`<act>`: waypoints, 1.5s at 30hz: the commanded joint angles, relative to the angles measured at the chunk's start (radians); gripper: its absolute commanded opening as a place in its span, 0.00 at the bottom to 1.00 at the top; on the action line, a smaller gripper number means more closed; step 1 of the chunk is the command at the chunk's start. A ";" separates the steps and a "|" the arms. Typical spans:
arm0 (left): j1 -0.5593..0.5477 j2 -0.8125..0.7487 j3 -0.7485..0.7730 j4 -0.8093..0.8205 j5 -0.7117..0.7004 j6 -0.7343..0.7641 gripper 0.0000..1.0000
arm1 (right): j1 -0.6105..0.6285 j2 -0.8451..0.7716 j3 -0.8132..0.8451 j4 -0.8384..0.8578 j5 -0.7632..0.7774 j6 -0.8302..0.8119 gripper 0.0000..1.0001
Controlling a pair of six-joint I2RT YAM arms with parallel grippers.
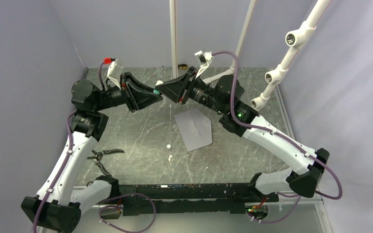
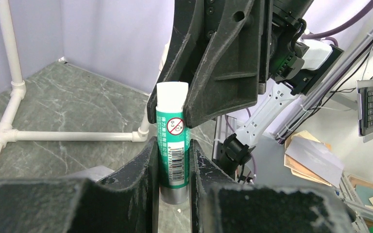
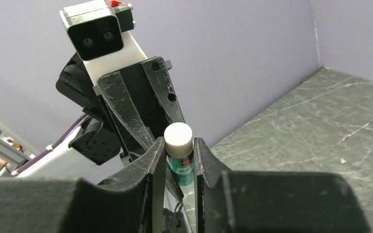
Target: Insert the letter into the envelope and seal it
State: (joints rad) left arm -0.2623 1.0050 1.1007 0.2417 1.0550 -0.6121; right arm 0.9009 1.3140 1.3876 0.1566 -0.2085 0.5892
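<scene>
The grey envelope [image 1: 194, 128] lies flat mid-table, its pointed flap toward the right. The letter is hidden from every view. Above the far part of the table both grippers meet on a green glue stick [image 1: 158, 91]. My left gripper [image 1: 154, 93] is shut on the stick's green labelled body [image 2: 173, 141]. From the opposite side my right gripper [image 1: 168, 92] has its jaws pressed against the white cap [image 3: 178, 137]. In the left wrist view the stick's top end shows between the right gripper's fingers [image 2: 213, 73].
A black-handled tool [image 1: 104, 156] lies on the table near the left arm. Two small white bits [image 1: 168, 146] sit left of the envelope. A white pipe frame [image 1: 281, 63] rises at the back right, with pipes along the floor [image 2: 68, 136].
</scene>
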 commanded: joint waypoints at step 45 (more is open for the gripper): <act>-0.004 0.044 0.079 -0.076 -0.279 0.037 0.02 | -0.129 -0.066 -0.123 0.095 -0.131 -0.154 0.90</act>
State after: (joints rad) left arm -0.2634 1.1080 1.2137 0.0040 0.9489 -0.5293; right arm 0.7689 1.2774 1.2980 0.0765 -0.3805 0.4644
